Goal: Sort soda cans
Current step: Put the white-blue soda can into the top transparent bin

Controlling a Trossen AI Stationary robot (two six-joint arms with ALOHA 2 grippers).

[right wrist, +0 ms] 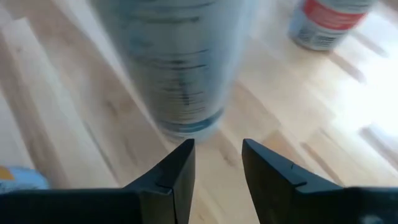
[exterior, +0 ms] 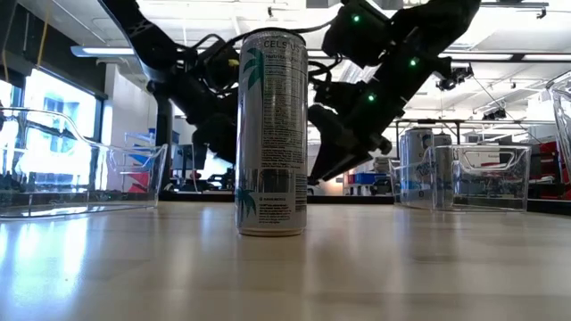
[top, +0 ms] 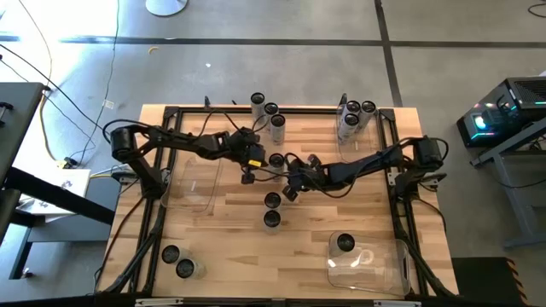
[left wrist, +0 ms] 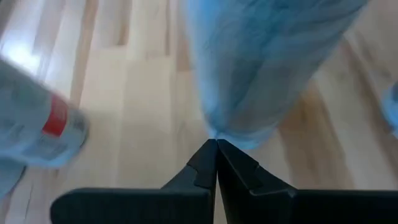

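- Now, the left gripper (left wrist: 216, 144) is hovering over mid-table with its two dark fingers pressed tip to tip, holding nothing; a pale blue-grey can (left wrist: 261, 68) is standing just beyond the tips, blurred in the left wrist view.
- Beside that one, a second can with a red band (left wrist: 43, 127) is showing off to one side, its lettering unreadable.
- Close by, the right gripper (right wrist: 217, 155) is keeping its angular black fingers narrowly parted with bare wood between them; a can with dark lines of fine print (right wrist: 180, 68) is standing just ahead of the tips, untouched.
- Farther beyond the right gripper, a red-labelled can (right wrist: 329, 22) is resting on the pale wood planks.
- From above, both grippers are meeting near the table's (top: 222, 230) centre, with one dark-topped can (top: 276, 159) between them and two more (top: 272, 210) just nearer the front edge.
- Only the low view is giving readable writing: the nearest can (exterior: 271, 134), a slim silvery cylinder, is showing "CELS" at its top, a teal palm leaf and small print.
- Clear plastic bins (top: 380, 271) are sitting near the corners, one of them holding a single can (top: 345, 243).
- Further cans are clustering at the far edge (top: 266, 111) and far right corner (top: 355, 115).
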